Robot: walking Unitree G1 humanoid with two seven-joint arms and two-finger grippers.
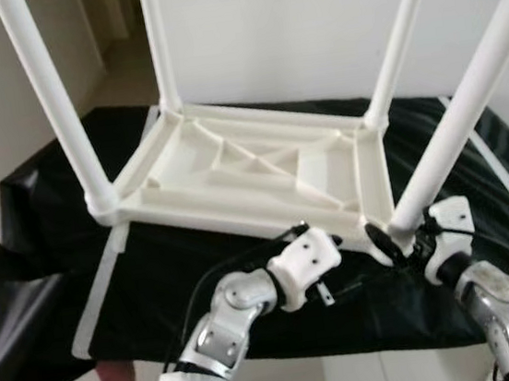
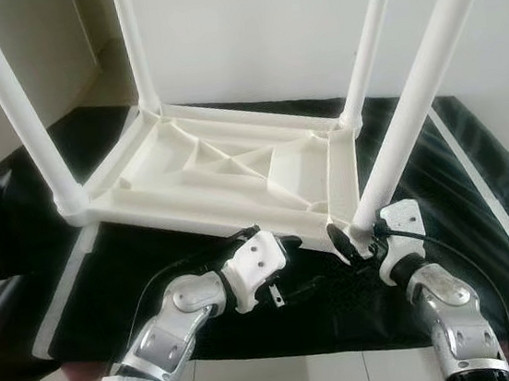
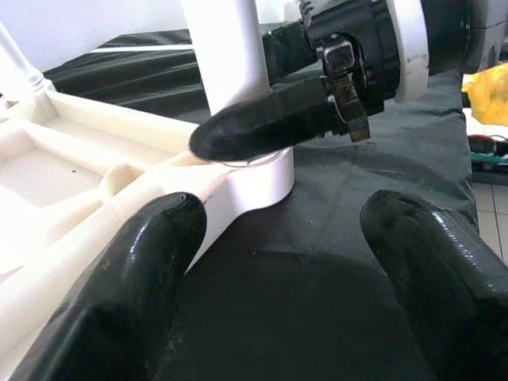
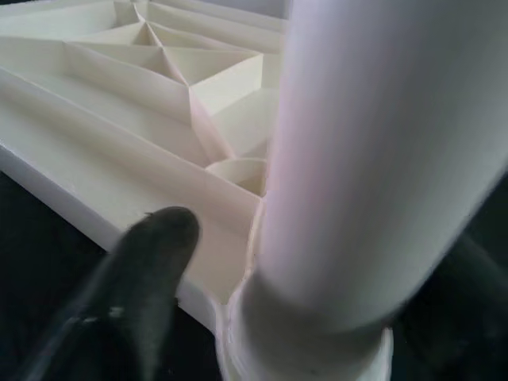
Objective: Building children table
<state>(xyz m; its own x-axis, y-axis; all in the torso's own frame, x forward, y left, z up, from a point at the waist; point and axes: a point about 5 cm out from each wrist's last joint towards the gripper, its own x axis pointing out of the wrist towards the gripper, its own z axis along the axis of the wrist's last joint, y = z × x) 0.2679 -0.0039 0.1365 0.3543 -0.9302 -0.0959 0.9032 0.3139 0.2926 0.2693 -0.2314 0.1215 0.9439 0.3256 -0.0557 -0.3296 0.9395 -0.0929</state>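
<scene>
The white plastic table point(image 1: 252, 168) lies upside down on a black cloth point(image 1: 199, 272) spread over a work surface, ribbed underside up, so that its corner sockets face upward to take the legs. All four legs stand upright in those sockets. The top is one moulded piece, with a raised rim and diagonal stiffening ribs; the legs are plain round tubes, each with a collar at the foot.

The near right leg point(image 1: 467, 108) is the one under attention. The right gripper point(image 1: 393, 240) is open round its base, one black finger point(image 4: 135, 278) showing on the table side of the tube and a darker shape on the far side. Judged from this position, the leg is to be seated or turned home in its socket.

The left gripper point(image 3: 278, 262) sits just beside the table's near edge, short of the same corner, with its two fingers spread apart and nothing between them. It touches nothing that can be confirmed; it appears placed to steady the top or to assist.

A white strip point(image 1: 100, 293) runs along the cloth to the left of the table, and another to its right.
</scene>
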